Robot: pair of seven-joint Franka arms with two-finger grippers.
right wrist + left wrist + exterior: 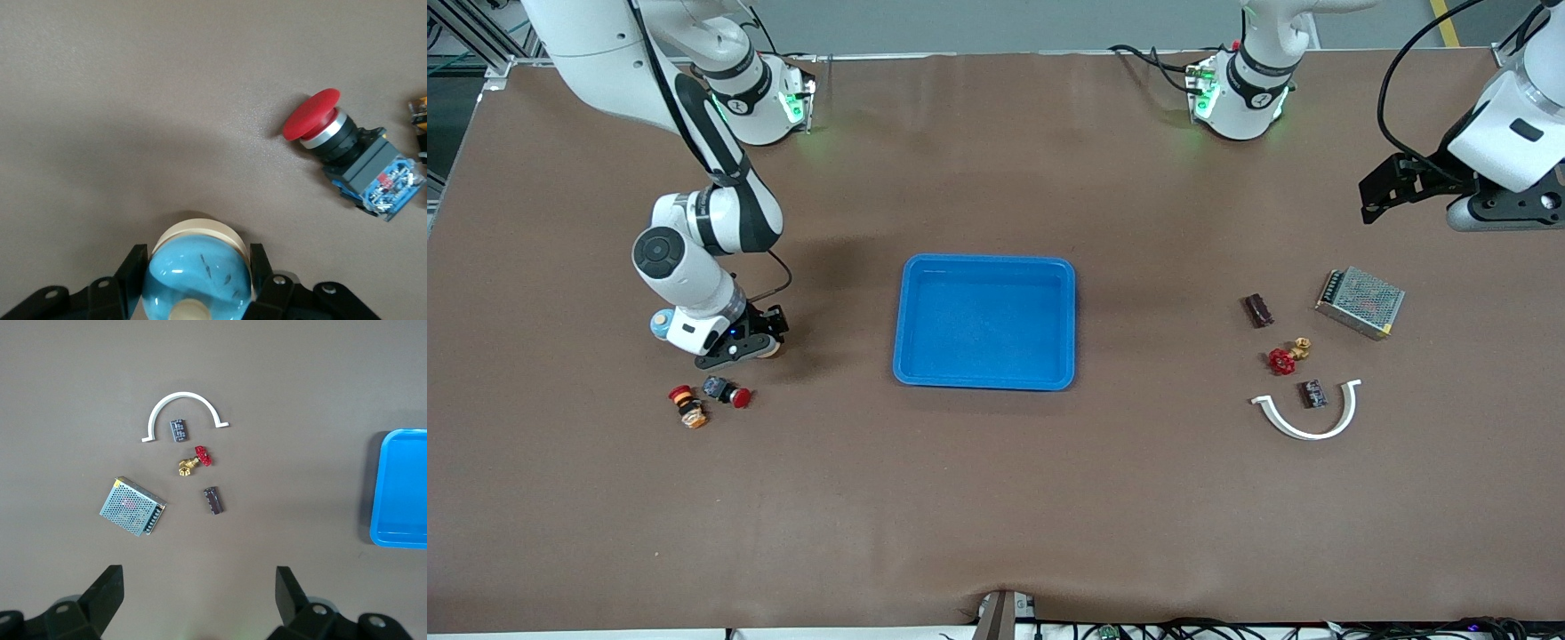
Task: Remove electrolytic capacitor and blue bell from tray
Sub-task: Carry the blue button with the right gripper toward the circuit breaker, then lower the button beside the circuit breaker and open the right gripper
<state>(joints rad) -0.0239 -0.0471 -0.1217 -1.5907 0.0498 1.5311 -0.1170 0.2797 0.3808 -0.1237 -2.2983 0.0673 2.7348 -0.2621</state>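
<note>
Brown matting covered the table (996, 498), with a blue tray (985, 267) at its middle. Toward the right arm's end, the right gripper (747, 345) sat low at the table, its fingers (261, 267) pressed onto the bell (199, 273), a blue dome on a cream base, dome upward, near a red push-button (347, 160). The left gripper (200, 600) waited with its fingers spread, high over the left arm's end, where the dark capacitor (213, 500) lay flat, its long axis running toward the blue tray's end nearer the bases.

Blue tray (403, 495) cropped at edge
</note>
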